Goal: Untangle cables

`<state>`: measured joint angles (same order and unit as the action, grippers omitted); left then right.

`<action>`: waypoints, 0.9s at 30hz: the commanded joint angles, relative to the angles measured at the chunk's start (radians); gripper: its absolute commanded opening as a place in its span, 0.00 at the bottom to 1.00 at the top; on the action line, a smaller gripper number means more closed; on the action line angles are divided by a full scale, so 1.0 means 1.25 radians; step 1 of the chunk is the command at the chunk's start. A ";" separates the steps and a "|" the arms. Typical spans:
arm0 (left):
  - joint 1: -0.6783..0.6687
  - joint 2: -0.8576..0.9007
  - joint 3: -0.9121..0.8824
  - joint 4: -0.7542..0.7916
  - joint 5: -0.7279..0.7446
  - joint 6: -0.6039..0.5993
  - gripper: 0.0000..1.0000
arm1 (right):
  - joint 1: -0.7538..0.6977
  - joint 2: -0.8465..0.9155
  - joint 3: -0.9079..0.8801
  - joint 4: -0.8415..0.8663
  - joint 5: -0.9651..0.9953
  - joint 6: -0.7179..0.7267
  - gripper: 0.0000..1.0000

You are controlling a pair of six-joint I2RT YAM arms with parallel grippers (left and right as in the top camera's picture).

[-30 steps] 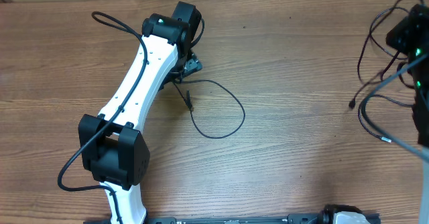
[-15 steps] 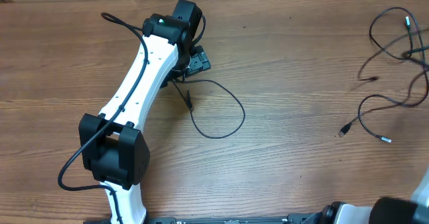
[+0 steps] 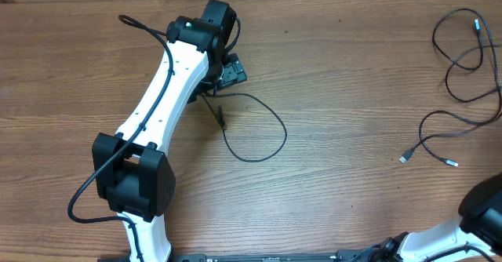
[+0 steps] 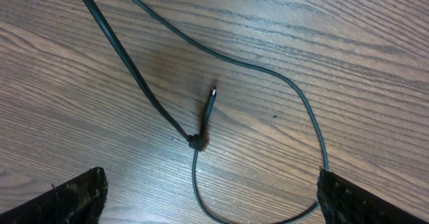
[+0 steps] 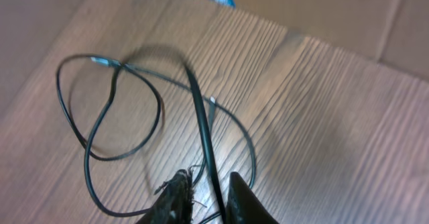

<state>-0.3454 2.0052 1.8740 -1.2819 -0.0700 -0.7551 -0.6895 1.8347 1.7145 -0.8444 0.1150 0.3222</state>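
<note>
Right gripper still has a cable between its fingers, but the arm (image 3: 486, 207) no longer covers the cables (image 3: 463, 58). A second ago you had it parked right on top of them; half a second ago it was already clear, and now it sits well below them in the overhead view.

With the arm out of the way, most of the tangle shows, and it has re-laid:
- The loops are spread wider.
- The loose plug tip (image 3: 404, 158) dropped from the tangle's left side to its lower left.
- The short strand end sticking out left of the tangle half a second ago no longer shows.

Far left of the cables, your left gripper (image 3: 229, 74) nudged slightly toward them early in that second, with nothing since.
</note>
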 commanded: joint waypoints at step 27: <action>-0.002 0.013 0.005 0.001 0.007 0.012 0.99 | 0.355 0.033 0.005 -0.209 -0.604 -0.421 1.00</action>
<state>-0.3454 2.0052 1.8740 -1.2823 -0.0700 -0.7551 -0.3157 1.8812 1.7142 -1.0973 -0.6876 -0.1555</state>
